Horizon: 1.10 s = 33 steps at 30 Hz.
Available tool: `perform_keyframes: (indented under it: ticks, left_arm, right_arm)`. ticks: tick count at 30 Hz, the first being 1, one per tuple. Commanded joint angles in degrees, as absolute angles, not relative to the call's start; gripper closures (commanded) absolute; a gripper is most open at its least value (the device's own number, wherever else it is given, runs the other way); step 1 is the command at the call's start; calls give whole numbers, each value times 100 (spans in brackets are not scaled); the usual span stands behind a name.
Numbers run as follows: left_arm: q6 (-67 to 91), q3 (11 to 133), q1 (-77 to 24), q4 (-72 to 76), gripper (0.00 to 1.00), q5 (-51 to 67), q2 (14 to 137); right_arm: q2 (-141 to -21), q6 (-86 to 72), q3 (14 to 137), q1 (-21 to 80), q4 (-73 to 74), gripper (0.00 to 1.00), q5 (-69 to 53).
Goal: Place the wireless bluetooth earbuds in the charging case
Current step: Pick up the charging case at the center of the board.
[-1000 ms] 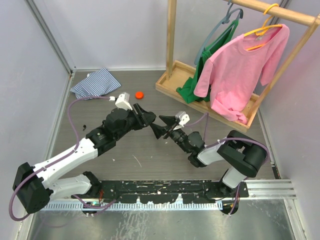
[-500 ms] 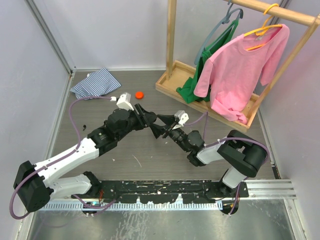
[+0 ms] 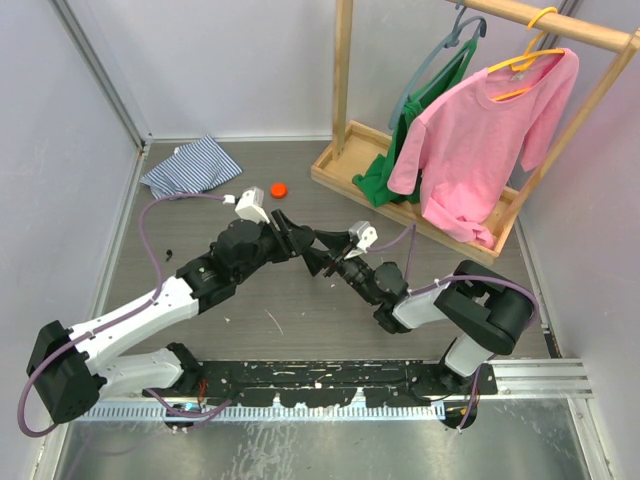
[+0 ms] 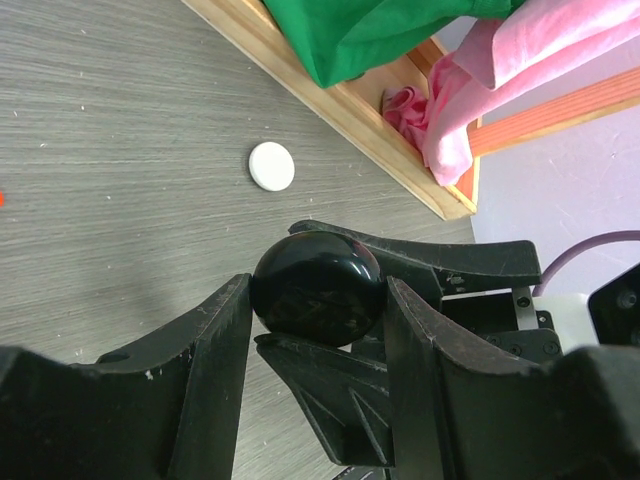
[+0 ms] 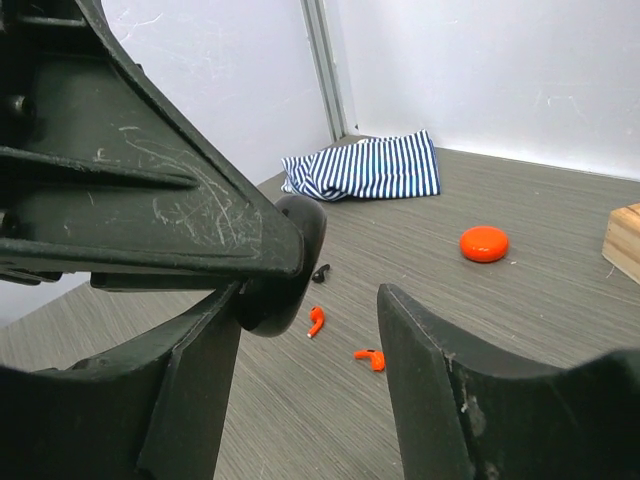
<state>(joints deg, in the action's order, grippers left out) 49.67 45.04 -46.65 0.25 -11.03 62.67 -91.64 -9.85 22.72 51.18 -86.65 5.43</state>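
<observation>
Striped cloth [image 3: 190, 166]; pink shirt [image 3: 480, 140] hanging from wooden rack [image 3: 343, 70]

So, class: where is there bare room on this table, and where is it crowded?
Bare: the far strip between the striped cloth and wooden rack, past the orange puck. Crowded: the centre, where the left gripper and right gripper meet.
</observation>
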Motion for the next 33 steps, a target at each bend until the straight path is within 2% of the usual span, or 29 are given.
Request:
perform_keyframes:
  ticks: [1, 11, 20, 25, 30, 33]
  left_arm:
    - [4825, 4456, -4761, 275, 68, -1284, 6127]
    - [4808, 4389, -4846, 382, 67, -1360, 6111]
    - [4736, 4367, -4867, 384, 61, -1358, 5936]
    - [4556, 4430, -4869, 293, 51, -1315, 5818]
    - [4261, 4577, -4864, 151, 36, -1122, 5743]
    - [3988, 4671, -4861, 32, 27, -1001, 5645]
  right_arm:
    - [-8952, -980, 2426, 5133, -9708, 39, 751]
    - [-8877, -1055, 2358, 5137, -9704, 38, 877]
    - [-8921, -1089, 2235, 5133, -9704, 57, 923]
    - [-8880, -1107, 2100, 5129, -9706, 68, 867]
    - [-8806, -1091, 2000, 5092, -9709, 84, 594]
    - [-8719, -1167, 1940, 5020, -9704, 85, 446]
